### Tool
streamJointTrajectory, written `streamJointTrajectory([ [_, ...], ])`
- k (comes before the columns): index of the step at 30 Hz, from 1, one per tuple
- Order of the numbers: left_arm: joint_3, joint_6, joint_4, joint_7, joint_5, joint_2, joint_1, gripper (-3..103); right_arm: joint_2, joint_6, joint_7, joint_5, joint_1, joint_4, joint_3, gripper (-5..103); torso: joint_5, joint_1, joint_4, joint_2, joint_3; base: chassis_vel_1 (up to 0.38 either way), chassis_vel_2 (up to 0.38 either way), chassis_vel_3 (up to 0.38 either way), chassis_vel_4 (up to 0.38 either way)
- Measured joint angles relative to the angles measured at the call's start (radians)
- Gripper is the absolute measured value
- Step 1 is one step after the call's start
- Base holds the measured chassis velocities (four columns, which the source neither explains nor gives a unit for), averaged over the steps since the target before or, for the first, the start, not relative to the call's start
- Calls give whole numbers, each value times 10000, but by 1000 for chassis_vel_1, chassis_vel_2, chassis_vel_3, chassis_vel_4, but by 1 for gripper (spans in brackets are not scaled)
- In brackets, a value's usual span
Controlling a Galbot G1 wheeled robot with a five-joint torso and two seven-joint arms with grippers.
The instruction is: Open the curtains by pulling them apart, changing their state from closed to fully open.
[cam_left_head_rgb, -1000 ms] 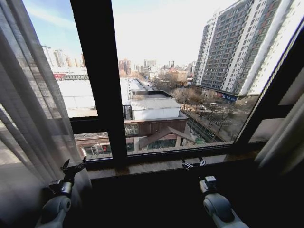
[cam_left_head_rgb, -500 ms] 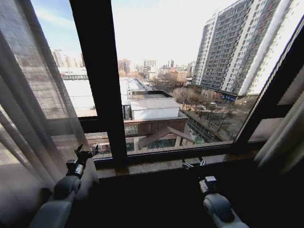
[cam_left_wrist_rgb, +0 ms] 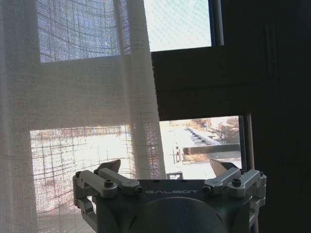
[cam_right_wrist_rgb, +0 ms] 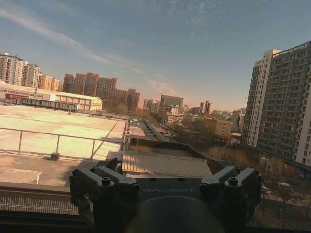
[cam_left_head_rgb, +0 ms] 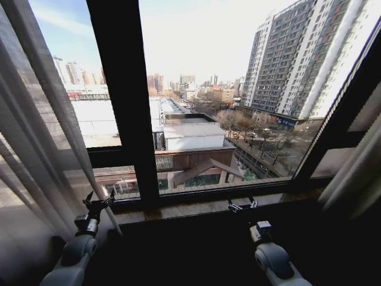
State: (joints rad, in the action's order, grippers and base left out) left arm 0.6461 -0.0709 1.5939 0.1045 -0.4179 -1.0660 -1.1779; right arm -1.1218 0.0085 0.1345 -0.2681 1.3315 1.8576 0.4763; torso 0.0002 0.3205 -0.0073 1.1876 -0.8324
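While the window's mostly clear, the curtains [cam_left_head_rgb: 36, 137] aren't fully parted.
Left panel hangs lower-left beside the left gripper [cam_left_head_rgb: 98, 202], jaws spread; right gripper [cam_left_head_rgb: 243, 205] spread too.

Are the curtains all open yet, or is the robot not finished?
Nearly. The right curtain is bunched at the window's edge. The left curtain covers part of the left pane; the open left gripper is beside its edge. The open right gripper hovers by the sill.

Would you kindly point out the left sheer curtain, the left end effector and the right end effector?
left sheer curtain [cam_left_head_rgb: 36, 149], head view, pleated fabric.
left end effector [cam_left_head_rgb: 99, 202], head view, between fingertips.
right end effector [cam_left_head_rgb: 243, 205], head view, between fingertips.
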Motion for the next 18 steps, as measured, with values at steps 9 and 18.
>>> streamJointTrajectory([
  [9, -253, 297, -1160, -118, -388, 541, 1321, 102, 0, 0, 0, 0, 0, 0, 0, 100, 0, 1, -4, -1, 0, 0, 0, 0, 0],
  [18, -246, 292, -1469, -412, -724, 472, 1425, 77, 0, 0, 0, 0, 0, 0, 0, 100, -2, 0, -1, 0, 0, 0, 0, 0, 0],
])
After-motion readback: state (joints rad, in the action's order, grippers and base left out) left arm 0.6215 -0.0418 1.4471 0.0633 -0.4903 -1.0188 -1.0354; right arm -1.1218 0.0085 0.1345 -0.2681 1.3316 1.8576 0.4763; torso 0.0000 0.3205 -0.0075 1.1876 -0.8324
